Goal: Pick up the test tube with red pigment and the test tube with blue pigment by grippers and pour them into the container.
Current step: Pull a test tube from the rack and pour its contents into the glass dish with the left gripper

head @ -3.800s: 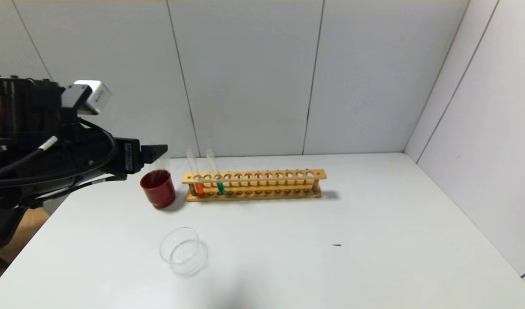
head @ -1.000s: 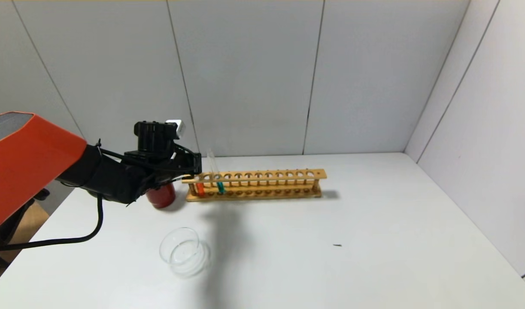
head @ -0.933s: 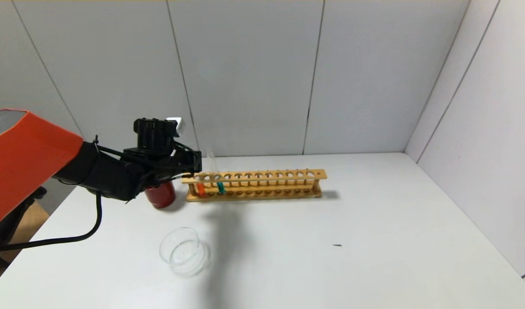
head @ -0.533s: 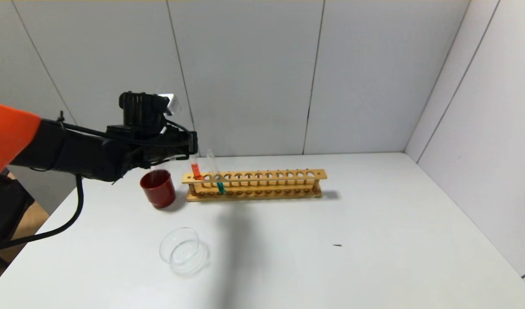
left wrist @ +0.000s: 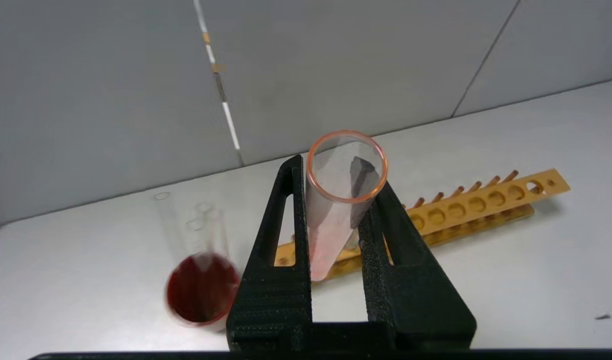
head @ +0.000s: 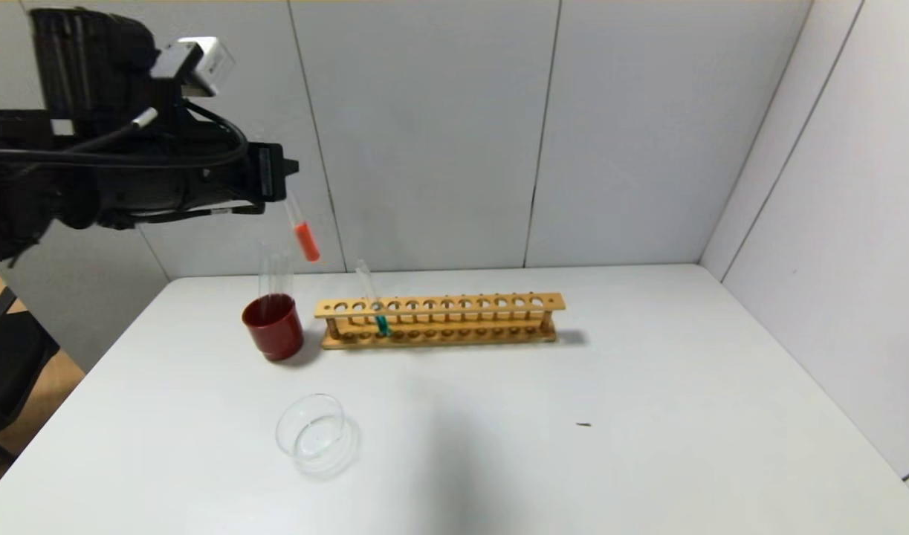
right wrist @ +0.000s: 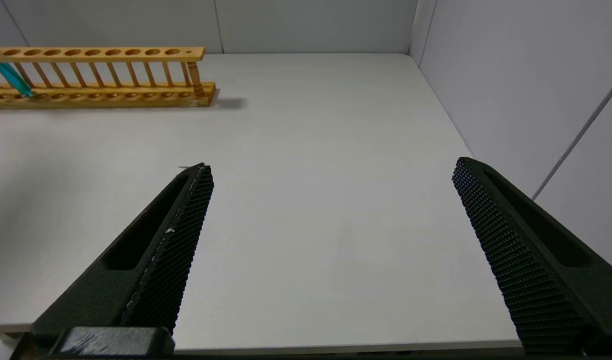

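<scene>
White bench (head: 573, 461) carries your wooden rack (head: 439, 319) at 12 o'clock, test tube with blue pigment (head: 376, 312) slotted in; container (head: 313, 435) sits at 7. Left end effector (head: 276, 174), raised at 10, clamps the test tube with red pigment (head: 303, 236). Right end effector (right wrist: 331, 240) gapes wide.
</scene>
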